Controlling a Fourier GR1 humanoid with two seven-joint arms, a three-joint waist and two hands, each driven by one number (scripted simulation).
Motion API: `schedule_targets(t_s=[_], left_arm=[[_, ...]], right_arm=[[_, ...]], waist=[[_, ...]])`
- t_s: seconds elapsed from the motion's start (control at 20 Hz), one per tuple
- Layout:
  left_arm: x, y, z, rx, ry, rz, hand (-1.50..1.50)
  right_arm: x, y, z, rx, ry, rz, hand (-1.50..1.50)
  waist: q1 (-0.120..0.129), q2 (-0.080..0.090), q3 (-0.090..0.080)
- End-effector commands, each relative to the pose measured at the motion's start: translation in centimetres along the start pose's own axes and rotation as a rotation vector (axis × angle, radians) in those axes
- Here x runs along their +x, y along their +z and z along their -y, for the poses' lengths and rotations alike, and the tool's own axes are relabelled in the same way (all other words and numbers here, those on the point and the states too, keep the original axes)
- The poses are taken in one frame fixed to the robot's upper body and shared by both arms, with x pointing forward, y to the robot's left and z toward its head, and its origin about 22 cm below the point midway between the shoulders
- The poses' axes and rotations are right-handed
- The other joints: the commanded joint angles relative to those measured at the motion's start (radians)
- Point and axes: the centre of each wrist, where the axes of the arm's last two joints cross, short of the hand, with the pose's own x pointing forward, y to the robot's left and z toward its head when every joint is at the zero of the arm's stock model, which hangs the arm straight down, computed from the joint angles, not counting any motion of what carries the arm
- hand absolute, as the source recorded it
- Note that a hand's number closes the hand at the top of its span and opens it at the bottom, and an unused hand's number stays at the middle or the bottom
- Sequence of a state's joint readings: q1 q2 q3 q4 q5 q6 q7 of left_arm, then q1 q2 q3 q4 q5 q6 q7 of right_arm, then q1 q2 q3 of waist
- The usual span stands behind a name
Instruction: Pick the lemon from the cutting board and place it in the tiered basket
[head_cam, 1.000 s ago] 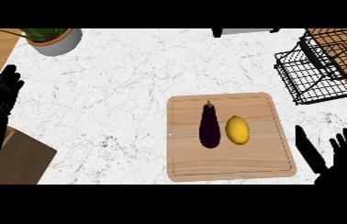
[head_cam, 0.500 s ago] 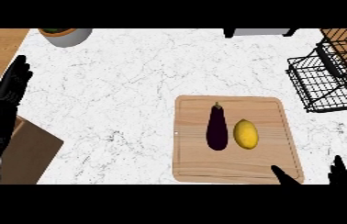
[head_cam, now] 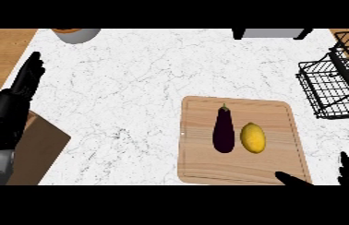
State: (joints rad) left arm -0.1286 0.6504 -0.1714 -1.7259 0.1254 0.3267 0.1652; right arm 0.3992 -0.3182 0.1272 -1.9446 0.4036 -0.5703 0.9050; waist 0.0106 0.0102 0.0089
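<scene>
Left hand (head_cam: 19, 92) open, right hand (head_cam: 294, 179) probably open

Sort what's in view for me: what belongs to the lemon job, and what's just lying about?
For the job: lemon; cutting board under it; wire tiered basket at the right edge; right hand, lower right corner.
Lying about: eggplant beside the lemon; pot at top left; brown board at the left edge; left hand, resting open at left.

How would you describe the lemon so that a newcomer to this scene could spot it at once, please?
Find the wooden cutting board on the white marble counter, at the view's lower right. Two things lie on it side by side: the lemon is the right one, short, oval and yellow, unlike the longer dark purple eggplant.
</scene>
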Motion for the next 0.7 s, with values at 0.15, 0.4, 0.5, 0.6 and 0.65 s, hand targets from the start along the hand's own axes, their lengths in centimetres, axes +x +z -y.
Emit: schedule_targets(t_s=[0.15,0.4,0.5,0.6,0.65], left_arm=[[-3.3,0.1,1.6,-0.024,0.028,-0.117,0.0],[-3.3,0.1,2.7,-0.023,0.033,-0.102,0.0],[-3.6,0.9,3.0,-0.035,0.037,-0.123,0.0],[-4.4,0.9,3.6,-0.029,0.031,-0.125,0.0],[-4.5,0.4,3.5,-0.031,0.024,-0.136,0.0]], right_arm=[[5.4,1.8,0.4,0.062,0.095,-0.183,-1.5],[7.9,0.8,-0.7,0.074,0.147,-0.235,-1.5],[7.0,1.2,-1.6,0.09,0.172,-0.271,-1.5],[8.1,0.7,-2.3,0.109,0.17,-0.263,-1.5],[7.9,1.1,-2.8,0.11,0.194,-0.254,-1.5]], waist=[[0.003,0.006,-0.018],[0.015,0.007,-0.016],[0.012,0.0,-0.015],[0.014,0.007,-0.016],[0.002,0.006,-0.016]])
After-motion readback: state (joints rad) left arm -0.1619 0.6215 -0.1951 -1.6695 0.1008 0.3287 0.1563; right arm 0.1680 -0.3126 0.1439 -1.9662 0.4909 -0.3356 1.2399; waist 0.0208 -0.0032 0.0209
